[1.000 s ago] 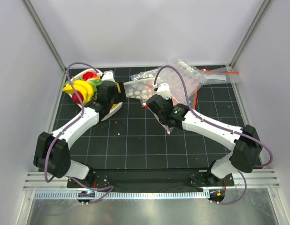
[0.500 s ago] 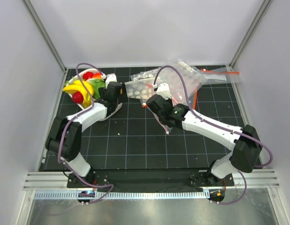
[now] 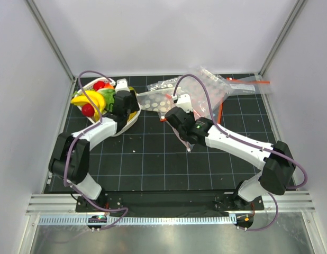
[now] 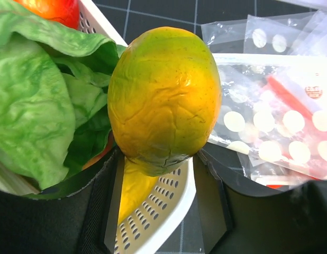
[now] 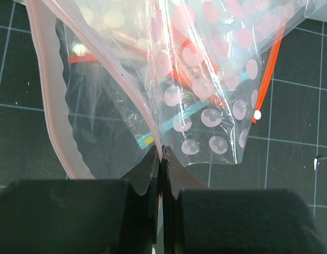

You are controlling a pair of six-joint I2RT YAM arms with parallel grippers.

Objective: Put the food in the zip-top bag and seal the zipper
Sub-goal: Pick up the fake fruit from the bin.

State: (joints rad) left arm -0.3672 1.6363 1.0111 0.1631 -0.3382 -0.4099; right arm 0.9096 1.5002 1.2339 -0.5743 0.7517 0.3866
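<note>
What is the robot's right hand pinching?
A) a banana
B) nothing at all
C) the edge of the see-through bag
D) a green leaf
C: in the right wrist view, the right gripper has its fingers pressed together on the pale edge of the bag.

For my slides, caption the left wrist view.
Left gripper grips a yellow-green mango over the white perforated basket, lettuce at left, dotted bags at right.
</note>
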